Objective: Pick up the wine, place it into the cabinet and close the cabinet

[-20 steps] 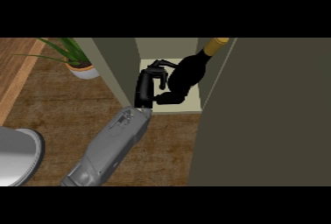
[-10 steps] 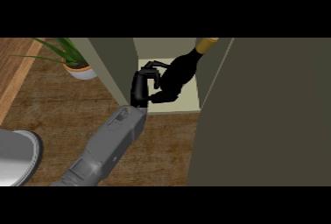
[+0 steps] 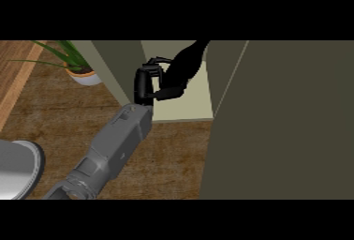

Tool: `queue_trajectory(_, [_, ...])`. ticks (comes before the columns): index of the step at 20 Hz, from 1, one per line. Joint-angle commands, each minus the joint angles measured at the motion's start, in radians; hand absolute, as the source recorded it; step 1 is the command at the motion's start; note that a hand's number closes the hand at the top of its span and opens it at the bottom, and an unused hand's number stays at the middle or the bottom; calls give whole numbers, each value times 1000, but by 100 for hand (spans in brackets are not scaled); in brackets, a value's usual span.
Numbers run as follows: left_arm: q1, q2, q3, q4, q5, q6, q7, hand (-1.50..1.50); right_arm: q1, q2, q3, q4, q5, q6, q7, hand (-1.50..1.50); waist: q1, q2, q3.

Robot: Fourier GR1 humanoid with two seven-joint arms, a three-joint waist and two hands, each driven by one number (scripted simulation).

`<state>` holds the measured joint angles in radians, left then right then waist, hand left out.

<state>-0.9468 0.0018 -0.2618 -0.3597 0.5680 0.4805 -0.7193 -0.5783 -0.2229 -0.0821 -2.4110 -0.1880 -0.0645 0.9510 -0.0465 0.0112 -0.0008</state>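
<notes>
The wine bottle is dark and tilted, with its neck running up out of the view's top. It is inside the open cabinet, above the pale shelf floor. My left hand is shut on the bottle's lower body from the left, fingers curled round it. The grey forearm reaches in from the lower left. The cabinet's olive door stands open at the right, filling that side. The bottle's base is hidden by my fingers, so I cannot tell if it touches the shelf. My right hand does not show.
A potted plant in a white pot stands just left of the cabinet's side wall. A grey round plate lies at the lower left edge. The brown floor spreads in front of the cabinet.
My left hand has carried the bottle farther back into the cabinet. The bottle's gold cap, seen earlier, has passed out of the view's top.
</notes>
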Motion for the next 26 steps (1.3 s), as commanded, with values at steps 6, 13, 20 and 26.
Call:
queue_trajectory(6, [-103, -2, 73, 157, 15, -18, -46, 150, -5, 25, 47, -71, -19, -27, 42, -150, -14, 4, -1])
queue_trajectory(13, [-167, 8, 59, 250, -49, 120, -21, 150, -18, 18, 13, -56, -61, -16, 37, -150, -31, 10, 0])
queue_trajectory(20, [-203, -1, 51, 289, -70, 135, 29, 150, -24, 23, 37, -31, -51, -7, 20, -150, -40, 15, 0])
queue_trajectory(26, [-174, 22, 71, 325, -63, 143, 24, 150, -86, 28, 50, 24, -27, -15, -2, -150, -44, 28, -2])
